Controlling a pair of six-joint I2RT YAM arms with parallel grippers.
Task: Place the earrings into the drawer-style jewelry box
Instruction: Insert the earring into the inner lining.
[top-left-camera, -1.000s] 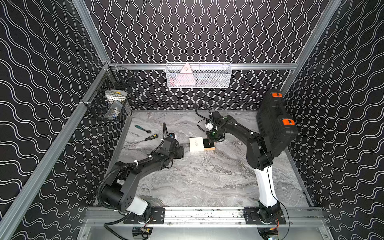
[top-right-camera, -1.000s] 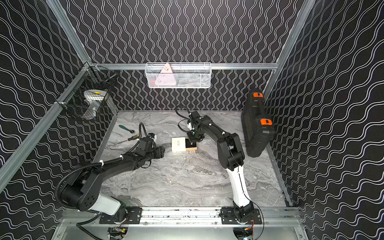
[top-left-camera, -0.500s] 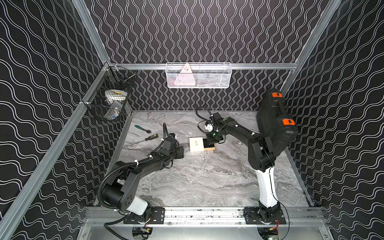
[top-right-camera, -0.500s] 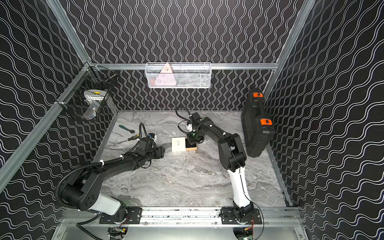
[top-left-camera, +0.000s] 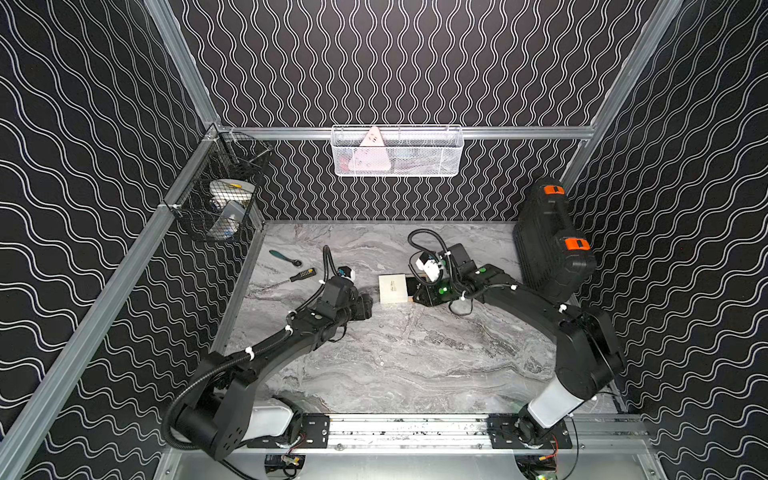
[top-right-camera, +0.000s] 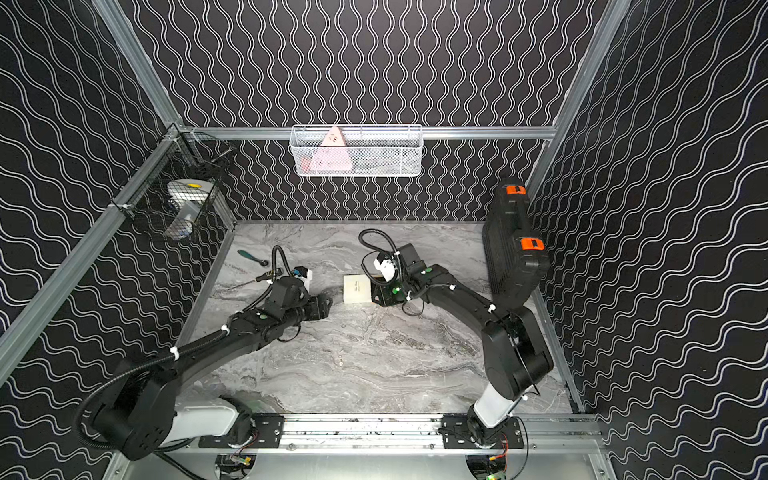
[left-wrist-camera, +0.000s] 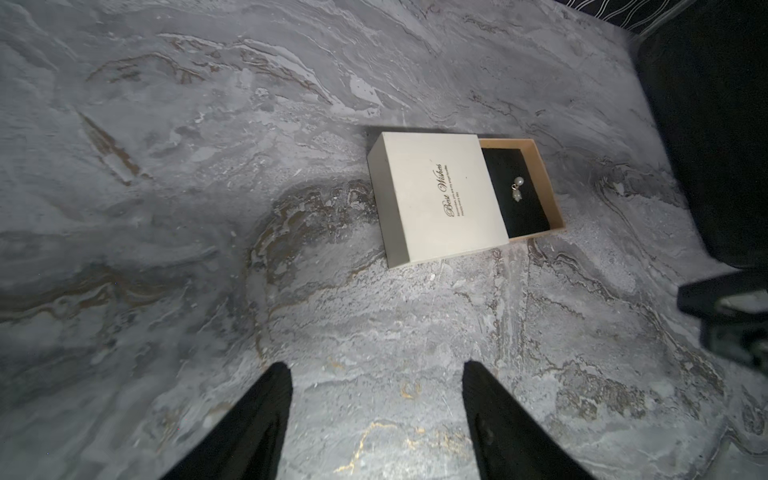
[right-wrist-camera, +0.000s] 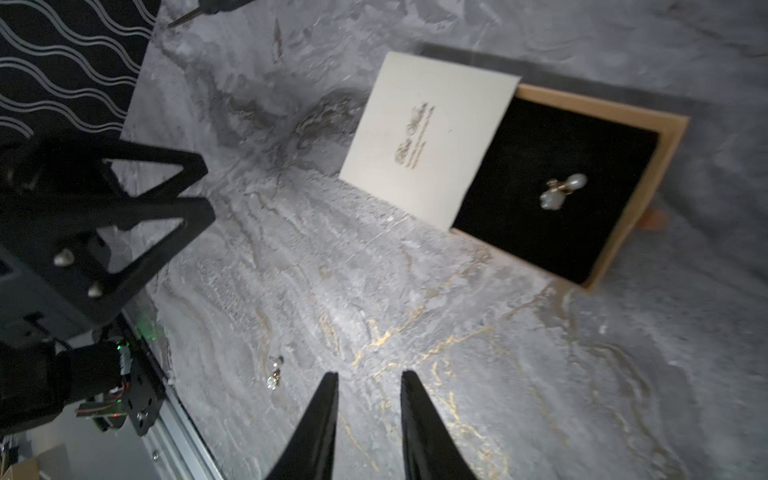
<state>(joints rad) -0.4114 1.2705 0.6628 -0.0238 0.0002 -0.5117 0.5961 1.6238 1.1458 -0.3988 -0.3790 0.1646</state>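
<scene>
**Arm pose.** The left arm is stretching low from the front rail, with its wrist aimed at the closed sleeve side of the drawer-style jewelry box (top-left-camera: 392, 289). The left gripper (left-wrist-camera: 374, 365) is hovering near that side without touching the box, its fingers spread wide with nothing between them. The right arm is bending at the elbow and reaching in towards the tray end of the box. The right gripper (right-wrist-camera: 370, 376) is showing a narrow gap between its fingers and is holding nothing.

**Writing.** The cream sleeve is bearing the script "Best Wishes". The finer lines beneath it are too small to read.

**Containers.** The tan tray (left-wrist-camera: 542, 187) is standing partway out of the sleeve, exposing its black lining. One pearl earring (left-wrist-camera: 516, 189) is lying on that lining. A second earring (right-wrist-camera: 275, 372) is lying on the marble table (top-left-camera: 415, 365), apart from the box on the side nearer the arms' bases. Behind the box, a white wire basket (top-left-camera: 397, 151) is hanging on the back wall and holding a pink triangular item. Beyond the tray end, a black case (top-left-camera: 548, 245) with orange latches is standing upright.
</scene>
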